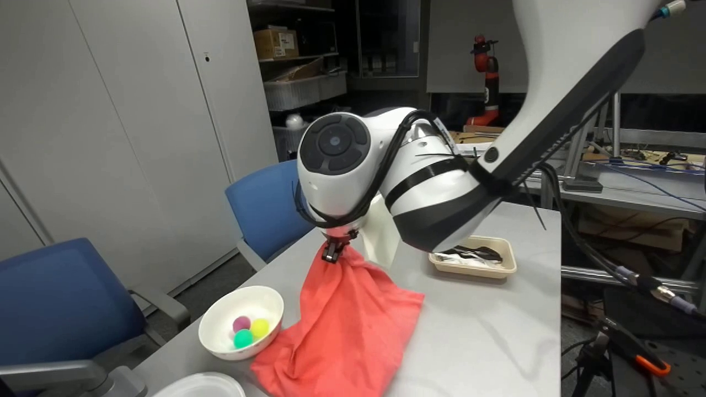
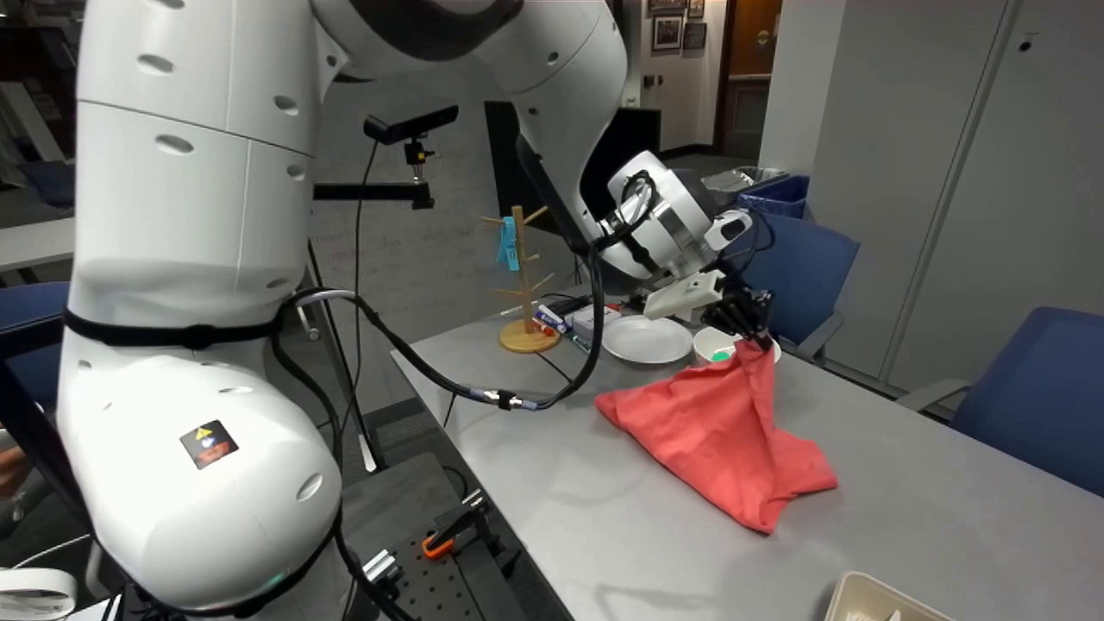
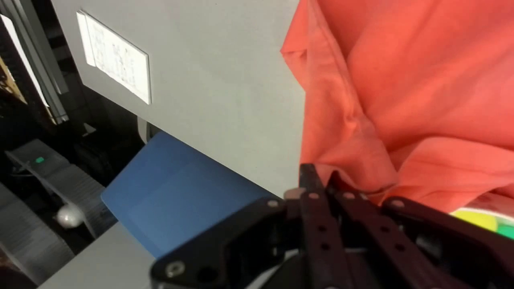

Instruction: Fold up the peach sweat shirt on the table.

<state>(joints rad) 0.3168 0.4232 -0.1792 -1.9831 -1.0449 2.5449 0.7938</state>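
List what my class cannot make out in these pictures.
Lower end of the peach sweat shirt: cut off by the bottom edge in an exterior view.
Part of the bowl: hidden behind the peach sweat shirt in an exterior view.
Rest of the tray: cut off by that view's bottom edge.
How much the fingers pinch: they cover it in the wrist view.
Markings on the white rectangle: too blurred there.

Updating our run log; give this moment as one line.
gripper: shut on peach sweat shirt | cloth: held part raised, rest on table | fold: unfinished | beside: white bowl with three balls
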